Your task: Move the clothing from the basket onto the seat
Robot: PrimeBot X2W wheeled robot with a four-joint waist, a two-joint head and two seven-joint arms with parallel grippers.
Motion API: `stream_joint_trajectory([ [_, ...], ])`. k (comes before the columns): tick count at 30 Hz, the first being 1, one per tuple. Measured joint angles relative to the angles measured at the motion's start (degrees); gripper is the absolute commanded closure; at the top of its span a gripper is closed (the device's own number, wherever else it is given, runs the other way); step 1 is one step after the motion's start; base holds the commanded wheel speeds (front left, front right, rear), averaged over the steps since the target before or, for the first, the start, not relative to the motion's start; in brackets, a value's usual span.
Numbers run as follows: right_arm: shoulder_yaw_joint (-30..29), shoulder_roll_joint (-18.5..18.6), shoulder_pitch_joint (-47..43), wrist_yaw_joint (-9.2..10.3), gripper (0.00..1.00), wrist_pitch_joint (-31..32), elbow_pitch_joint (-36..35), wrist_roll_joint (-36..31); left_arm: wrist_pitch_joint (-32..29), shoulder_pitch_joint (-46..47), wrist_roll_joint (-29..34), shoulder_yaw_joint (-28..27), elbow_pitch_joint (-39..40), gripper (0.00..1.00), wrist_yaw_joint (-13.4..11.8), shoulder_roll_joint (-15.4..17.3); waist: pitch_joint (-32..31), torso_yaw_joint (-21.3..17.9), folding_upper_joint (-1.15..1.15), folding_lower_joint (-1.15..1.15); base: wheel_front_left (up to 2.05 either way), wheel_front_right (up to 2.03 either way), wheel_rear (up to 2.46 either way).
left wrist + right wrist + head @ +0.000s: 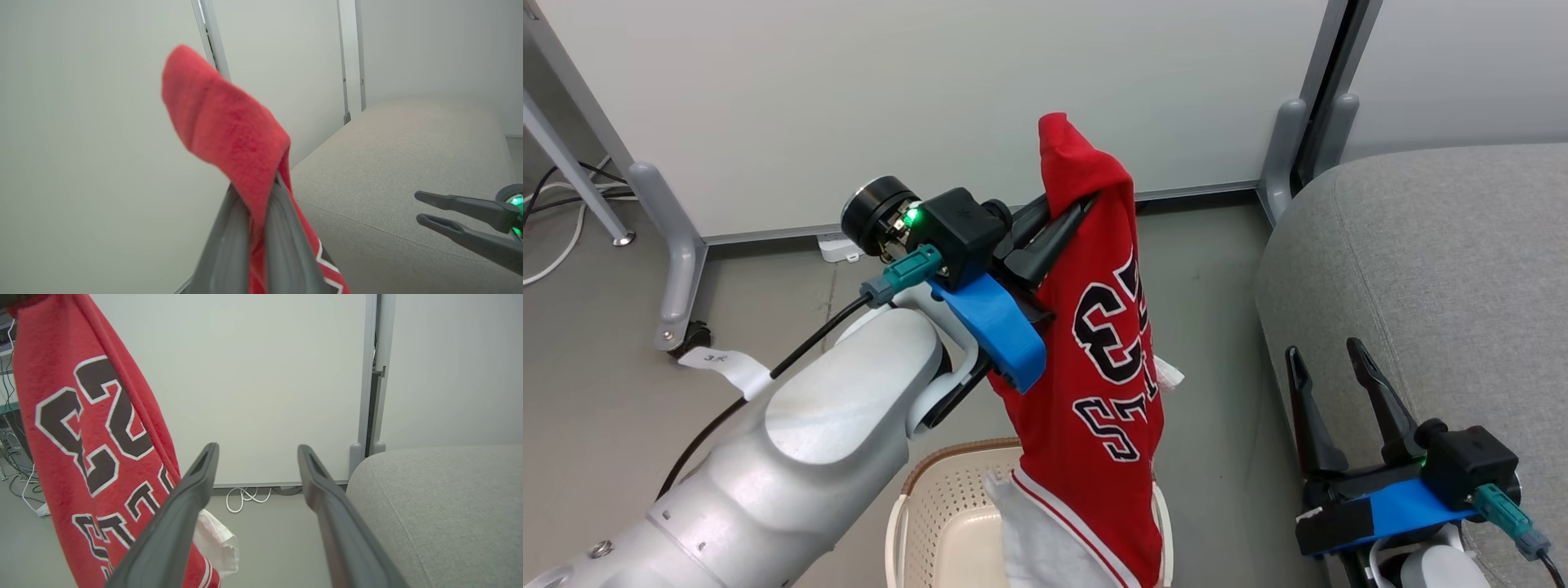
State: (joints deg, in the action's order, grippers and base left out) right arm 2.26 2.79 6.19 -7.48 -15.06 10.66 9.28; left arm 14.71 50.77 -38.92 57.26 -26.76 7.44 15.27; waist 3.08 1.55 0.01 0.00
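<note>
A red jersey [1094, 392] with black, white-outlined numerals hangs from my left gripper [1072, 214], which is shut on a fold near its top. Its lower end drops into the cream basket [939, 506] at the bottom centre. Seen from the left wrist, the red cloth [229, 134] is pinched between the fingers [286, 241]. The grey seat [1437, 278] lies at the right. My right gripper [1327, 353] stands open at the seat's left edge, holding nothing. In the right wrist view the jersey [90, 457] hangs left of the open fingers [192, 498], and the seat [441, 498] is at the right.
White partition panels [931, 106] with grey feet stand behind. Cables [556, 212] and a power strip lie on the grey floor at the left. A white cable [245, 496] loops at the panel's base. My right gripper [421, 208] also shows over the seat [388, 163] from the left wrist.
</note>
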Motion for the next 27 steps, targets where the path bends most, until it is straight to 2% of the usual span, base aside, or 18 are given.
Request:
stream_joint_trajectory([
  [7, 1.9, 0.0, 0.8, 0.01, 0.0, 0.0, -1.3, -0.6, 0.0, 0.0, -0.9, 1.2, -0.3, 1.0, 0.0, -0.1, 0.3, 0.5, 0.0, 0.0, 0.0, 0.0, 0.0],
  [15, 9.6, 0.0, 8.1, 0.0, 0.0, 0.0, -2.1, -2.9, 0.0, 0.6, -1.5, 1.6, -0.7, 1.0, 0.0, -0.2, 0.6, 0.7, 0.0, 0.0, 0.0, 0.0, 0.0],
  [21, 14.4, 0.2, 15.4, 0.0, 0.0, 0.0, 0.5, -3.0, 0.1, 1.1, -1.5, 2.0, -0.8, 1.0, 0.0, -0.8, 1.3, 1.1, 0.0, 0.0, 0.0, 0.0, 0.0],
  [27, 18.0, 0.2, 22.0, 0.0, 0.0, -0.1, 6.6, -3.6, 0.2, 1.4, -1.3, 2.7, -0.8, 1.0, 0.0, -1.3, 2.1, 1.6, 0.0, 0.0, 0.0, 0.0, 0.0],
])
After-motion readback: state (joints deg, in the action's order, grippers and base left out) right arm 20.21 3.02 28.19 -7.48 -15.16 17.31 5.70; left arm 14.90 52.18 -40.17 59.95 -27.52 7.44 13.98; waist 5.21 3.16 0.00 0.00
